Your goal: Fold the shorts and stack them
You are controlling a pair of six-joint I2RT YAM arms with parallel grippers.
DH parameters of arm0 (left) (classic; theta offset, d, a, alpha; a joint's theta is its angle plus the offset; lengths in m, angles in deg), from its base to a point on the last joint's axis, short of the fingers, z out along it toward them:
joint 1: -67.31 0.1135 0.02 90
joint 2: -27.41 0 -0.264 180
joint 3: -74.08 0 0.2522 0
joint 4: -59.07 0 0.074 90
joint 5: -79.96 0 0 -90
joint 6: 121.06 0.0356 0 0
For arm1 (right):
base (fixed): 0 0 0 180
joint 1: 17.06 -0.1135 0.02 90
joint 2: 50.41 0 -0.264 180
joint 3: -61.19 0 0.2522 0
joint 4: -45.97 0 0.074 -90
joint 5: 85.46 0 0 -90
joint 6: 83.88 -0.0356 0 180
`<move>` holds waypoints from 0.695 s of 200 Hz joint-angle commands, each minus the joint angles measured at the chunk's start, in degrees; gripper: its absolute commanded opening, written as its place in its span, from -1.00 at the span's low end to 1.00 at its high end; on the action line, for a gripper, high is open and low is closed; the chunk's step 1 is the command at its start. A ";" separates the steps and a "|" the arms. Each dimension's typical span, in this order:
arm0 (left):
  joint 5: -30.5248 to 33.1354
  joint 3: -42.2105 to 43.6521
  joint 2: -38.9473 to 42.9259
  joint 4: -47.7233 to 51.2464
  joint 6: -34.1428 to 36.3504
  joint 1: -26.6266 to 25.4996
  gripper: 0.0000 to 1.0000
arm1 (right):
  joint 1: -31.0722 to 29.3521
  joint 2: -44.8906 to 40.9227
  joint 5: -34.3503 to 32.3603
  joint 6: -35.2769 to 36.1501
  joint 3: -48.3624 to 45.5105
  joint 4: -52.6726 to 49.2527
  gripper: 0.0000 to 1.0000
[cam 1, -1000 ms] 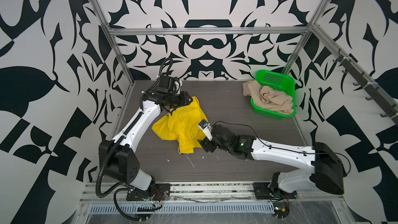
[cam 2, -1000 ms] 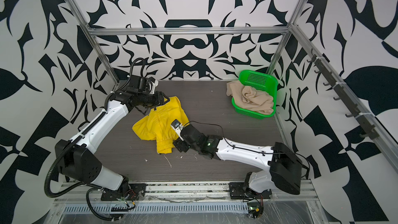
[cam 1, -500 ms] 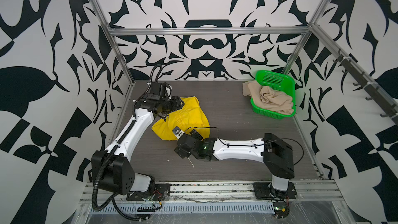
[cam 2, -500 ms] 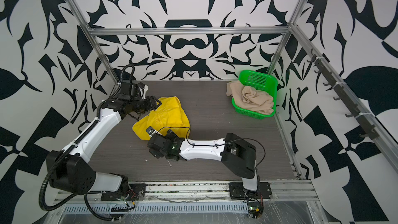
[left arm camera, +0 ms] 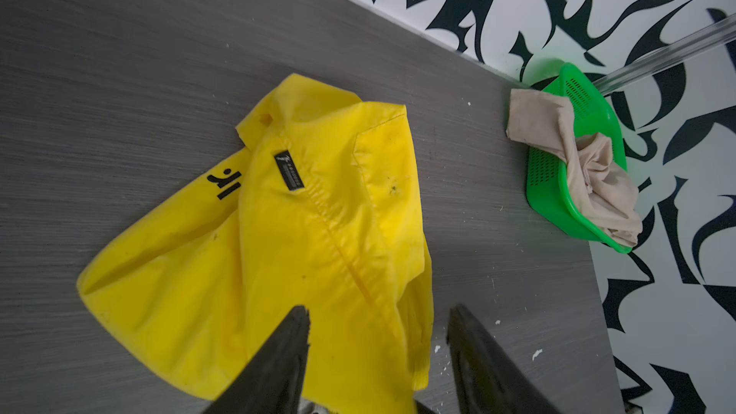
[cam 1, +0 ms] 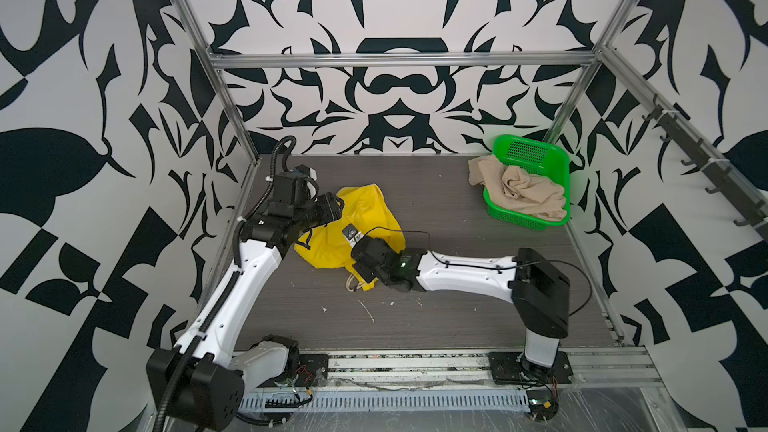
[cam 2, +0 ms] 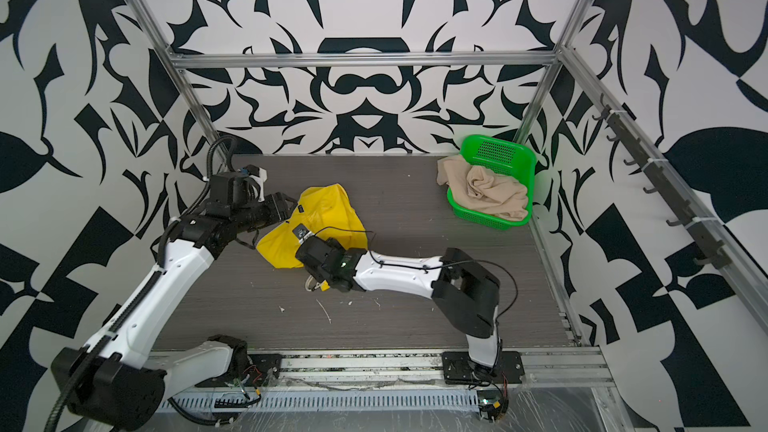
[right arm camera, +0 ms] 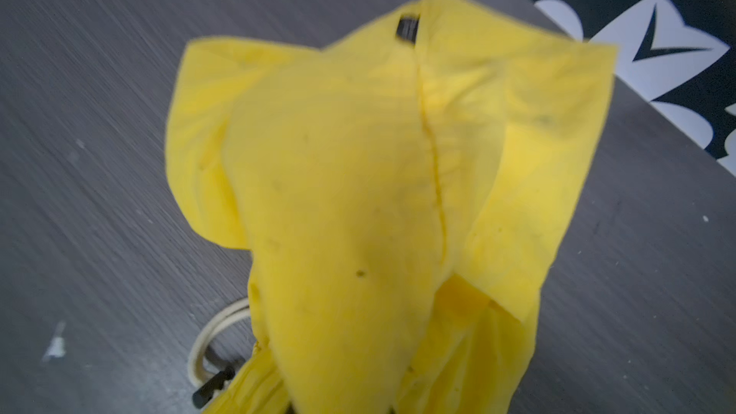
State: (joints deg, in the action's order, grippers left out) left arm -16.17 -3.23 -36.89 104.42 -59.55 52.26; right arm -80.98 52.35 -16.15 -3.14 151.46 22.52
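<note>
Your right tool (cam 1: 362, 271) is clamped shut on the near edge of the yellow shorts (cam 1: 365, 209), which lie crumpled on the left of the counter (cam 1: 436, 209). Your left tool (left arm camera: 378, 308) hovers over their far-left edge, jaws apart, gripping nothing. The beige shorts (cam 1: 523, 193) spill from the green basket (cam 1: 528, 151) in the far right corner.
</note>
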 commanded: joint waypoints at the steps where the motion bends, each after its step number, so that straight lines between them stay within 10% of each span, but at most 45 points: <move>1: 3.18 0.74 3.98 -0.06 3.41 0.20 0.22 | 3.58 -9.23 11.77 0.59 5.74 2.79 -1.00; 58: 1.16 2.38 12.23 -1.71 12.32 0.20 0.37 | 11.04 -14.26 24.55 -3.59 18.60 1.36 -1.00; 139: -21.15 14.13 19.00 -8.73 15.38 0.08 0.46 | 12.83 -7.09 12.25 -4.82 36.59 -3.65 -1.00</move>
State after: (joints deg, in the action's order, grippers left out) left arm -28.26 7.94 -20.25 99.42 -44.51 52.31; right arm -68.50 44.68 1.16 -7.47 181.93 16.90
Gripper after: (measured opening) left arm 0.730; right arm 0.053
